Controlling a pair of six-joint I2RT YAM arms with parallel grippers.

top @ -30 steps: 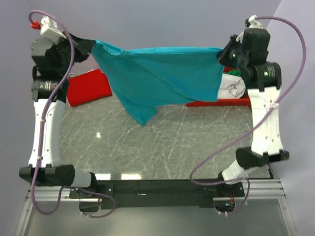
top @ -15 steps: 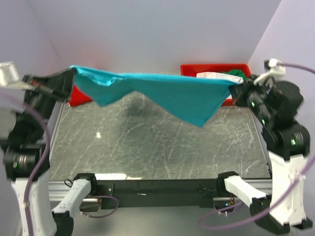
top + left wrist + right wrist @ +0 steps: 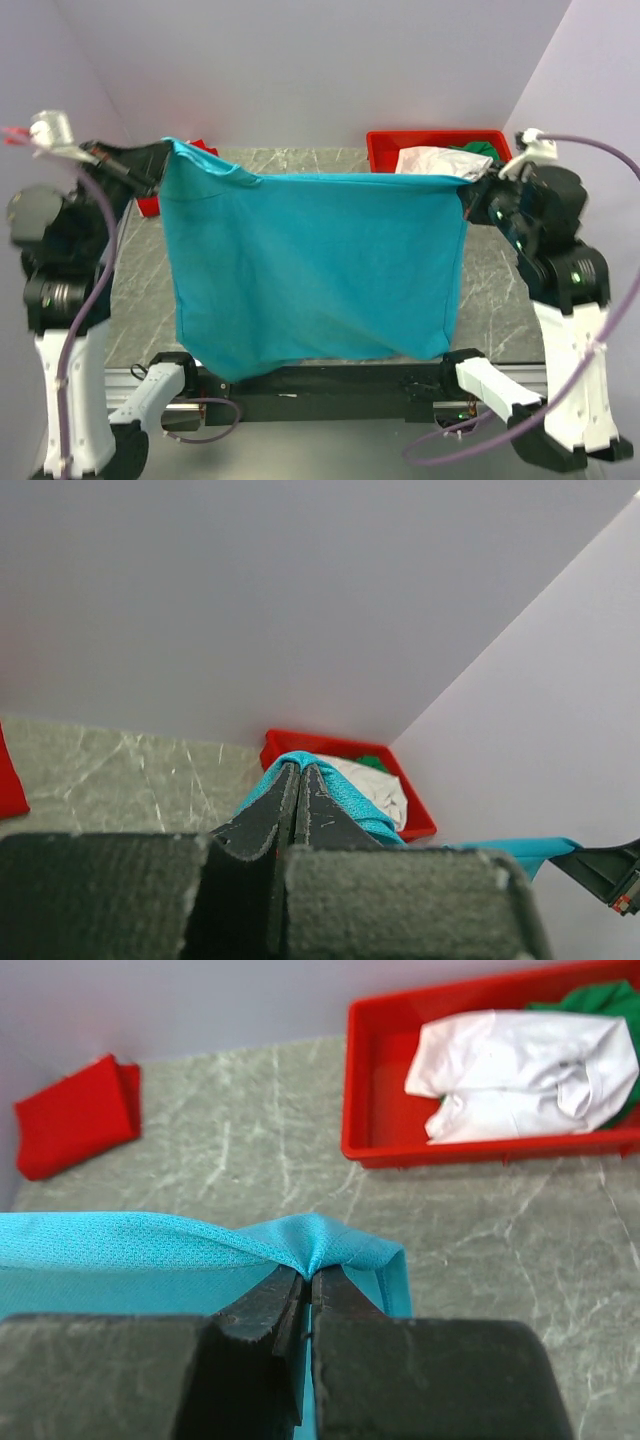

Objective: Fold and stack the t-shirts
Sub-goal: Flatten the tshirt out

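Note:
The teal t-shirt (image 3: 310, 270) hangs stretched flat between both grippers, high above the table, its lower edge near the front. My left gripper (image 3: 160, 160) is shut on its left top corner (image 3: 300, 765). My right gripper (image 3: 470, 192) is shut on its right top corner (image 3: 310, 1260). A folded red t-shirt (image 3: 75, 1115) lies at the far left of the table, mostly hidden in the top view (image 3: 148, 205). The white t-shirt (image 3: 430, 160) and green t-shirt (image 3: 478, 148) lie crumpled in the red bin (image 3: 385, 145).
The red plastic bin (image 3: 360, 1090) stands at the back right of the grey marble table (image 3: 250, 1150). Purple walls close in the back and both sides. The arm bases and black rail sit along the front edge.
Both grippers have drawn toward the front, and the teal shirt, which sagged in a twisted band, now hangs open as a flat sheet.

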